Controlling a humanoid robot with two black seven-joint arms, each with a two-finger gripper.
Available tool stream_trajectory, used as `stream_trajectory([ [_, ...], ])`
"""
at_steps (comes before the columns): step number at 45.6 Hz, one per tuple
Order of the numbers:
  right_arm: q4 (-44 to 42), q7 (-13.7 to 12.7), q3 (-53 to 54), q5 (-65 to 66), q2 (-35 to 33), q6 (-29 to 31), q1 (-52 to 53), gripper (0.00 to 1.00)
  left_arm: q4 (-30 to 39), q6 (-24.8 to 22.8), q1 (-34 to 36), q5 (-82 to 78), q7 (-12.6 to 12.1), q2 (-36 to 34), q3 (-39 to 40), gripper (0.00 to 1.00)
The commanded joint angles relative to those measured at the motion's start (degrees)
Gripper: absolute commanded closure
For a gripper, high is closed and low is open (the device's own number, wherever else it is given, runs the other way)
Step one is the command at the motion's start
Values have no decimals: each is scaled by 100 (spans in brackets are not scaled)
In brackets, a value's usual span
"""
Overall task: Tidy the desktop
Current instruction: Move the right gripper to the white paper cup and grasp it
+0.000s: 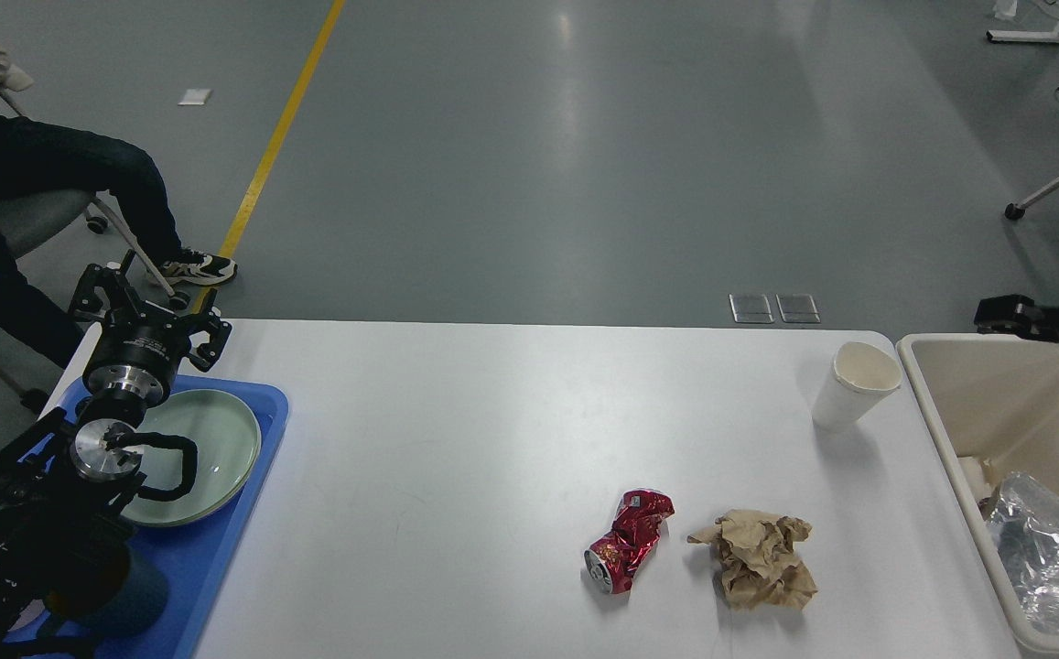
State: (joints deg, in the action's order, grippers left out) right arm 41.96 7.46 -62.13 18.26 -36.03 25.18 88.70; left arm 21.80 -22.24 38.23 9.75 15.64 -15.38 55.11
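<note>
The white desktop (492,430) carries a crushed red can (628,540), a crumpled brown paper wad (754,569) beside it and an upright white paper cup (851,384) near the far right. My left gripper (150,308) is open and empty, over the far left corner above the blue tray (227,558). My right gripper (1003,314) shows only as a small dark part over the far rim of the cream bin (943,439); its fingers cannot be told apart. A crumpled silver plastic wrapper (1042,549) lies in the bin.
A pale green plate (218,430) sits in the blue tray, partly hidden by my left arm. Brown paper scraps lie in the bin. A seated person (26,183) is on a chair beyond the table's far left.
</note>
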Motion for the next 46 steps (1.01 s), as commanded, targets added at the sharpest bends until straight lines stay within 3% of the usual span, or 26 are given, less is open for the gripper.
stream_trajectory([
  [1,575,1,-80,2,44,1135,980,0,0,0,0,0,0,0,0,4],
  [9,1015,1,-89,-7,272,2982,1887,0,0,0,0,0,0,0,0,4],
  [17,1165,1,-98,-7,580,2982,2424,0,0,0,0,0,0,0,0,4],
  [24,1007,1,-62,-16,642,2982,2153,0,0,0,0,0,0,0,0,4],
  [32,410,-7,34,-33,633,1737,773,0,0,0,0,0,0,0,0,4],
  [46,-38,-16,798,-410,624,-1357,-1319,0,0,0,0,0,0,0,0,4],
])
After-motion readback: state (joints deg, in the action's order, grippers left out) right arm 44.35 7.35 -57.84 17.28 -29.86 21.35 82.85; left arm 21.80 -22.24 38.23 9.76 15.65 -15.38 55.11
